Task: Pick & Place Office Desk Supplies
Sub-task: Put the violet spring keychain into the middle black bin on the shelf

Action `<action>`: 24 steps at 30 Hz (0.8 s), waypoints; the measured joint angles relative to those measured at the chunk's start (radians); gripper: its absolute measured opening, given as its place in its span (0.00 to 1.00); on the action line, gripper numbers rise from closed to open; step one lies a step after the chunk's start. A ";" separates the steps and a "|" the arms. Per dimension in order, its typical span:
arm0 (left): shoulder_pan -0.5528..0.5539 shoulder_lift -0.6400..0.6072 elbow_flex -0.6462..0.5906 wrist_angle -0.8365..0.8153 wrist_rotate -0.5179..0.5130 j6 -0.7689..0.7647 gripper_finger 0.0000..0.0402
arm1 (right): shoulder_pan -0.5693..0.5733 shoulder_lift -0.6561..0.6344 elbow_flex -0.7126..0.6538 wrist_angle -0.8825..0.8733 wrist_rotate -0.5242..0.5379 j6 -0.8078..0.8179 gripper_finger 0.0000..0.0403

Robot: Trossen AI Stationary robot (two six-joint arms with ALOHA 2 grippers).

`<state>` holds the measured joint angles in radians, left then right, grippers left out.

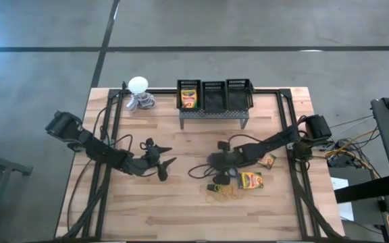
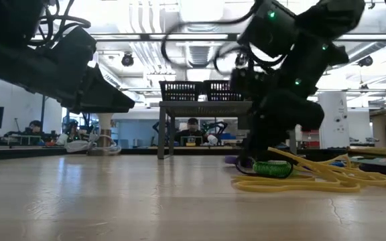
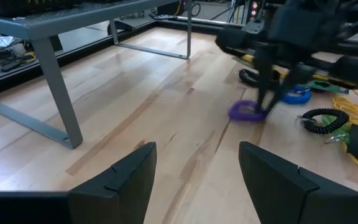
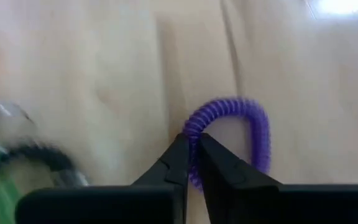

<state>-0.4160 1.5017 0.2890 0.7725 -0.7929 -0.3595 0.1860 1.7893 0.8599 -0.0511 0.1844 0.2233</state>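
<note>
A purple elastic ring [image 4: 253,124] lies on the wooden table near its middle, and my right gripper [image 4: 194,140] is shut on it. In the left wrist view the same ring [image 3: 244,112] sits under the right gripper [image 3: 265,107]. A black ring [image 3: 322,121], a green ring [image 2: 273,169] and yellow rubber bands [image 2: 313,177] lie close by. Two crayon boxes [image 1: 250,180] [image 1: 267,160] lie flat on the table right of the gripper, and a third [image 1: 189,99] stands in the tray. My left gripper [image 1: 170,155] waits open left of centre, holding nothing. My right gripper pinches the purple ring's coiled band on one side of the loop [image 4: 194,163] between its two fingers. One finger seems to stand inside the loop and one outside. The fingers slant down from the table's right. The ring lies flat on the table.
A black mesh tray [image 1: 215,94] with three compartments stands on a grey stand at the far middle. A white ball on a coiled grey base [image 1: 139,91] sits at the far left. Bare wood lies between the two grippers and along the near edge.
</note>
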 joint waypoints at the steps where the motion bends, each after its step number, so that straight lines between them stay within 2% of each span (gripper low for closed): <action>1: 0.000 0.000 0.000 -0.001 0.000 0.000 0.59 | 0.000 0.000 -0.013 0.055 -0.018 -0.025 0.04; 7: 0.000 0.000 0.000 -0.012 0.000 -0.005 0.59 | 0.002 -0.098 -0.033 0.346 -0.196 -0.209 0.05; 9: 0.000 0.000 0.000 -0.015 0.000 -0.005 0.59 | 0.000 -0.162 -0.031 0.410 -0.188 -0.254 0.05; 12: 0.000 0.000 0.000 -0.017 0.000 -0.005 0.59 | -0.026 -0.267 0.012 0.403 -0.106 -0.279 0.05; 14: 0.000 0.000 0.000 -0.017 0.000 -0.005 0.59 | -0.072 -0.324 0.075 0.293 -0.052 -0.251 0.05; 18: 0.000 0.000 0.000 -0.016 0.000 -0.005 0.59 | -0.218 -0.352 0.284 -0.120 -0.025 -0.212 0.04; 20: 0.000 0.000 0.000 -0.016 0.000 -0.005 0.59 | -0.304 -0.313 0.397 -0.320 -0.025 -0.200 0.04; 24: 0.000 0.000 0.000 -0.016 0.000 -0.005 0.59 | -0.465 -0.185 0.610 -0.608 -0.039 -0.224 0.04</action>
<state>-0.4160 1.5017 0.2893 0.7563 -0.7926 -0.3641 -0.2792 1.6045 1.4699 -0.6593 0.1458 -0.0006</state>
